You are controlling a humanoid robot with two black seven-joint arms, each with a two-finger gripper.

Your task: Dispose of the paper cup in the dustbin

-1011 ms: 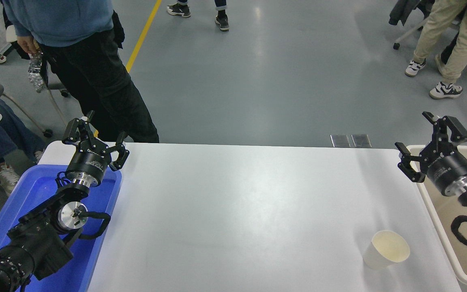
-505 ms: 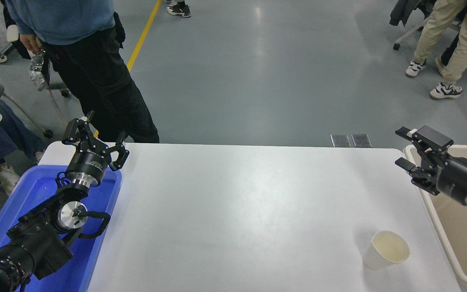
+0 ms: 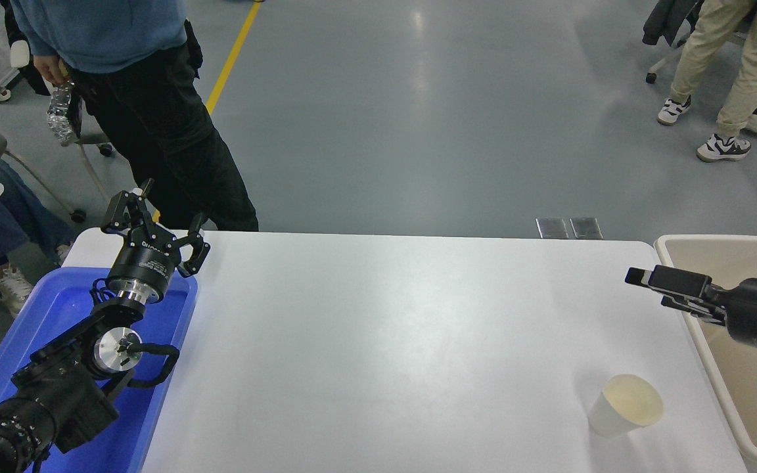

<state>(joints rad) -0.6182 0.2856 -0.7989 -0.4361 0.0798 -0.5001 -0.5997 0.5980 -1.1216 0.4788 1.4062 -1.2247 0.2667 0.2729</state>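
Since the earlier frames, the right gripper point(image 3: 644, 281) has rotated from an upright, spread pose to a flat one and now points left from the right edge, over the table's right margin beside the dustbin point(image 3: 713, 241). Seen edge-on, its fingers overlap, so how far they stand apart cannot be told; nothing is held between them.

The paper cup point(image 3: 625, 405) has not shifted. It stands on the white table point(image 3: 385, 341) near the front right corner, mouth tilted toward the camera (cream inside visible), well apart from the right gripper and just left of the dustbin's near wall. The dustbin sits off the table's right edge, its rim level with the tabletop.

The left gripper point(image 3: 154, 220) is parked at the lower left above the blue tray point(image 3: 56, 309), fingers spread and holding nothing.

A person point(image 3: 142, 98) in a blue top and black trousers stands at the table's far left corner, holding a crumpled plastic bottle point(image 3: 58, 115).
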